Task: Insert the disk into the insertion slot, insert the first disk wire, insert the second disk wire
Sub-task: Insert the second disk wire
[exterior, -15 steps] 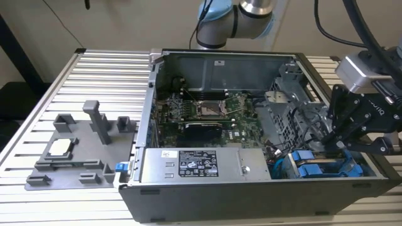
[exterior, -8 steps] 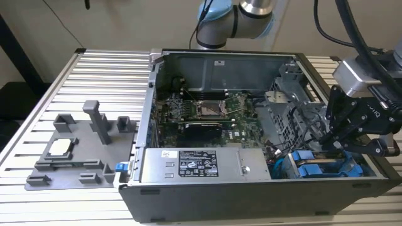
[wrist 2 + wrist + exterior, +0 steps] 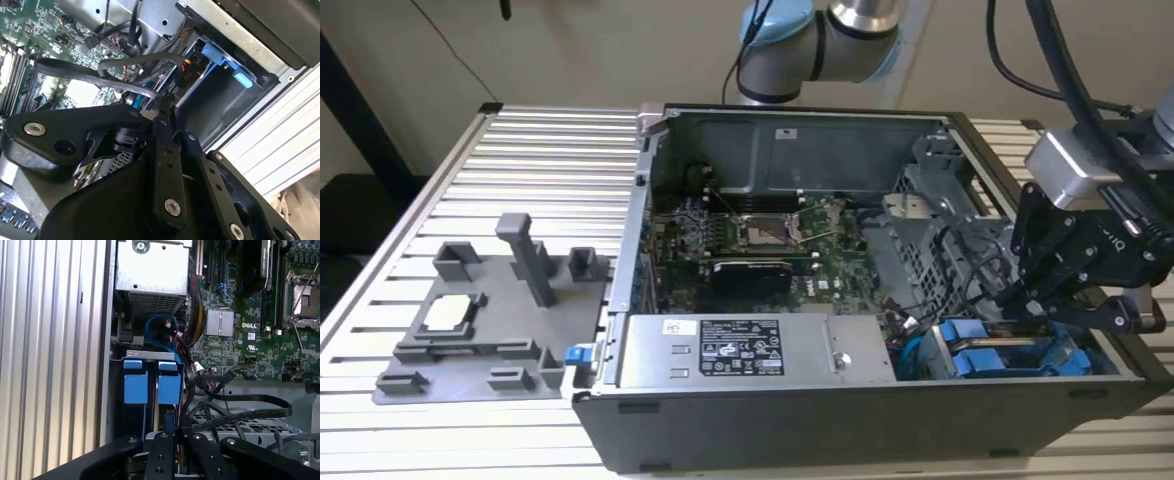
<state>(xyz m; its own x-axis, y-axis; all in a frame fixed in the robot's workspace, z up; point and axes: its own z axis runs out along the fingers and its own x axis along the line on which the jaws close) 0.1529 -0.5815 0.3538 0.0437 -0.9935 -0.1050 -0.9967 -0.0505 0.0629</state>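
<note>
While tool (image 3: 1023,312) hovers over insertion slot (image 3: 1014,358), flat wire (image 3: 235,416) near.

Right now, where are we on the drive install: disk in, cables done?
The disk with its blue bracket looks seated in the drive bay at the case's front corner. In hand: the tool hangs just above that bay, its fingers closed on a black cable in the second wrist view. Left: I can't see any cable plugged into the disk, so treat both wires as open.
</note>
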